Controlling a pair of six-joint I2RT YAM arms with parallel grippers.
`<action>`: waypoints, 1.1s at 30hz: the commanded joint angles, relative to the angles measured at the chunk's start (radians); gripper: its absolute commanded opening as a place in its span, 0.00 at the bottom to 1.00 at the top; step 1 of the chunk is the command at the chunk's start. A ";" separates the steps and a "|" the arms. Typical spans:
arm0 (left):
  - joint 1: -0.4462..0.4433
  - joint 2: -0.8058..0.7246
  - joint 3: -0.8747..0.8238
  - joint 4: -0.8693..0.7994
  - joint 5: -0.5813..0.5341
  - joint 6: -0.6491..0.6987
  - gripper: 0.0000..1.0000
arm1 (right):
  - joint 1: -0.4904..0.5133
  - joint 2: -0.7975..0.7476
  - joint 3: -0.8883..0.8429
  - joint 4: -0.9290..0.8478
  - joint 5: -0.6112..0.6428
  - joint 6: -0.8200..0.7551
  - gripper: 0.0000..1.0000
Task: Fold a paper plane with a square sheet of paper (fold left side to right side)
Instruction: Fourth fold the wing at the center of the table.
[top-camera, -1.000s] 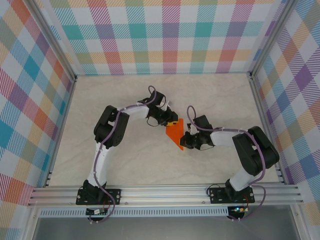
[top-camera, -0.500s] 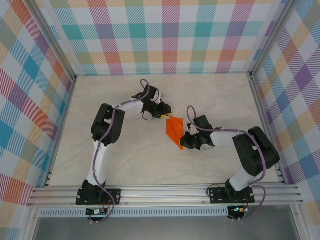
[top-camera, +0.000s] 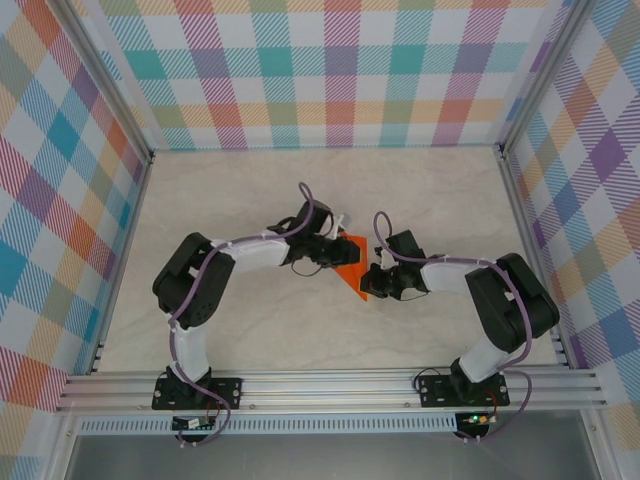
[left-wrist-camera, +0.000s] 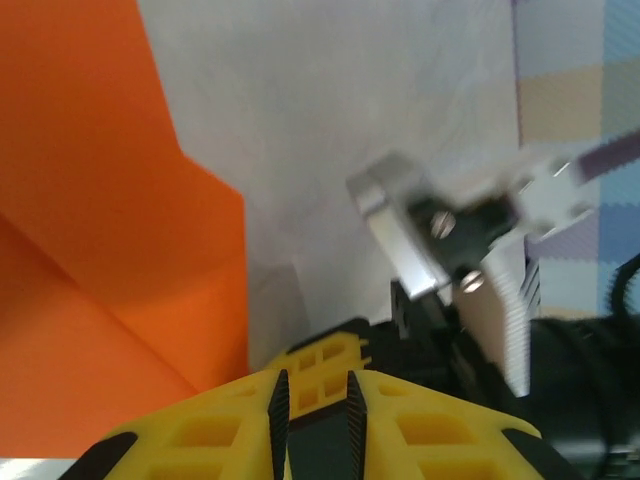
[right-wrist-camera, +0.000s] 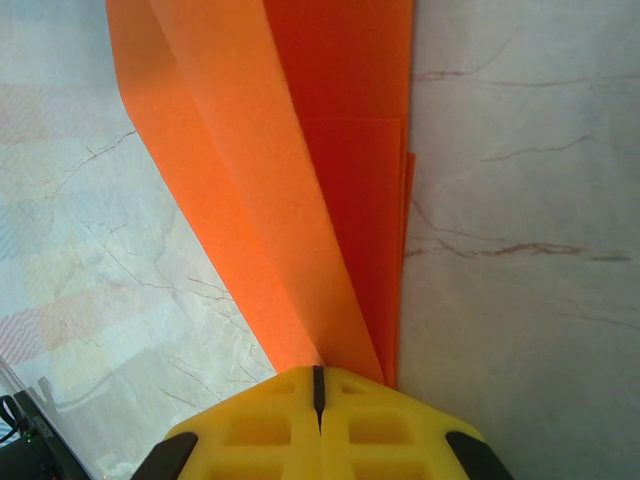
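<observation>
- Orange paper (top-camera: 350, 272) (right-wrist-camera: 330, 200) (left-wrist-camera: 100, 250): folded, creased, at centre of table (top-camera: 250, 320), between both grippers
- Right gripper (top-camera: 372, 287) (right-wrist-camera: 318, 385): clamped on the paper's near end
- Left gripper (top-camera: 335, 252) (left-wrist-camera: 315, 400): fingers narrowly apart, nothing between, raised above the paper

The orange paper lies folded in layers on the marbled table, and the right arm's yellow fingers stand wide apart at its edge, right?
Not wide apart: the yellow fingers of the right gripper are shut together, pinching the edge of the orange paper, as the right wrist view shows. The paper does lie folded in layers on the marbled table.
</observation>
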 joint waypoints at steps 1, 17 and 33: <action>-0.013 0.044 0.001 0.057 0.016 -0.028 0.23 | -0.006 0.048 -0.037 -0.197 0.071 -0.023 0.00; -0.035 0.155 0.044 0.033 -0.027 -0.044 0.21 | -0.006 0.059 -0.031 -0.204 0.077 -0.030 0.00; 0.065 0.251 0.148 -0.053 -0.101 0.013 0.20 | -0.006 0.051 -0.025 -0.240 0.094 -0.048 0.00</action>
